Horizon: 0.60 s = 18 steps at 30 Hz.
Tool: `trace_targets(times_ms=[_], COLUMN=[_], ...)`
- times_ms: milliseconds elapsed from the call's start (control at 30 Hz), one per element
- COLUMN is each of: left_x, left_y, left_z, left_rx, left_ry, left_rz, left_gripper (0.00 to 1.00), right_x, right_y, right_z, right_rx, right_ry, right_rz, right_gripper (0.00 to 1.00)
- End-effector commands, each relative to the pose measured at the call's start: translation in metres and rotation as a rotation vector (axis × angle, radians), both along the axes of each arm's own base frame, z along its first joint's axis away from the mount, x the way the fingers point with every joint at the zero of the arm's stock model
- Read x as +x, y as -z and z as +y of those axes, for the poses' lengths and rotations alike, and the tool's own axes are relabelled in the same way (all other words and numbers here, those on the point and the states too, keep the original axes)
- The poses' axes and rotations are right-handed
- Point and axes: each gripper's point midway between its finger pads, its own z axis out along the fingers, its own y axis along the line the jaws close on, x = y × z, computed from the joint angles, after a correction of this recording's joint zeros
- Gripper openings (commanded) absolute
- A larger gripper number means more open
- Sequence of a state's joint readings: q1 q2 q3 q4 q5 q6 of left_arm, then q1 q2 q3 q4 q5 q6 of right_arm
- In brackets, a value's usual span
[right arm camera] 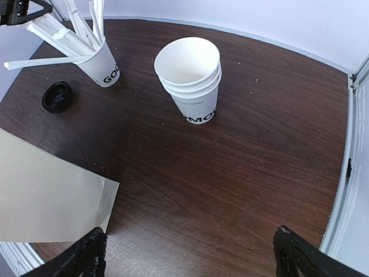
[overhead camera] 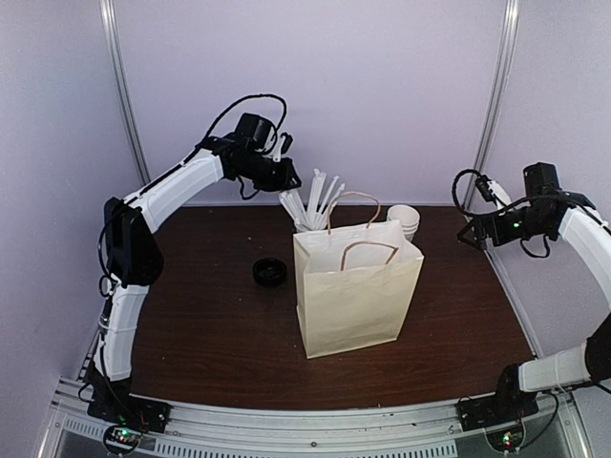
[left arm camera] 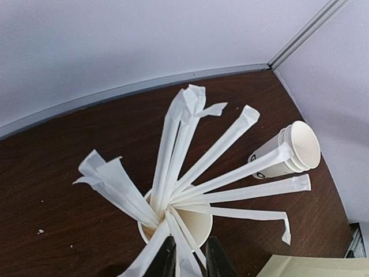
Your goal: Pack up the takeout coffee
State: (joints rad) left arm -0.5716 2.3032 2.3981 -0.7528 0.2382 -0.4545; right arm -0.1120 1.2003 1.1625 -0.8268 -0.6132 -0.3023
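Observation:
The lidded takeout coffee cup does not show in any view. A round black lid (overhead camera: pixel 269 272) lies flat on the brown table, left of the paper bag (overhead camera: pixel 353 286); it also shows in the right wrist view (right arm camera: pixel 56 96). My left gripper (overhead camera: pixel 288 176) hangs over the white cup of straws (left arm camera: pixel 199 228). Its jaws stand close together around a wrapped white straw (left arm camera: pixel 185 254). My right gripper (right arm camera: pixel 193 261) is wide open and empty, above bare table at the right, near the stack of lidless cups (right arm camera: pixel 193 81).
The upright bag with twine handles stands mid-table; its corner shows in the right wrist view (right arm camera: pixel 46 196). The straw cup (overhead camera: pixel 310 218) and cup stack (overhead camera: pixel 407 219) stand behind it. White walls close the back and sides.

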Motion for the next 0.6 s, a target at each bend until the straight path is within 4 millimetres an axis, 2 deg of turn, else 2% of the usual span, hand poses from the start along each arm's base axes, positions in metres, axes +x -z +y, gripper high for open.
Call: trace_targets(times_ms=[0, 133, 300, 400, 567], left_x=[0.012, 0.010, 0.002, -0.004, -0.015], left_y=[-0.012, -0.020, -0.045, -0.069, -0.113], left_z=[-0.006, -0.007, -0.012, -0.014, -0.004], left_rx=[-0.031, -0.044, -0.071, -0.103, -0.128], left_ry=[-0.019, -0.011, 0.021, 0.039, 0.034], left_rz=[-0.053, -0.057, -0.107, -0.152, -0.226], left_gripper=[0.15, 0.00, 0.00, 0.00, 0.00], right_x=[-0.001, -0.001, -0.001, -0.001, -0.003], right_y=[-0.007, -0.008, -0.009, -0.010, -0.013], right_z=[0.000, 0.001, 0.002, 0.002, 0.003], right_rx=[0.013, 0.015, 0.024, 0.027, 0.028], right_ry=[0.006, 0.004, 0.001, 0.001, 0.002], right_rz=[-0.034, -0.037, -0.040, -0.042, -0.051], right_gripper=[1.00, 1.00, 1.00, 1.00, 1.00])
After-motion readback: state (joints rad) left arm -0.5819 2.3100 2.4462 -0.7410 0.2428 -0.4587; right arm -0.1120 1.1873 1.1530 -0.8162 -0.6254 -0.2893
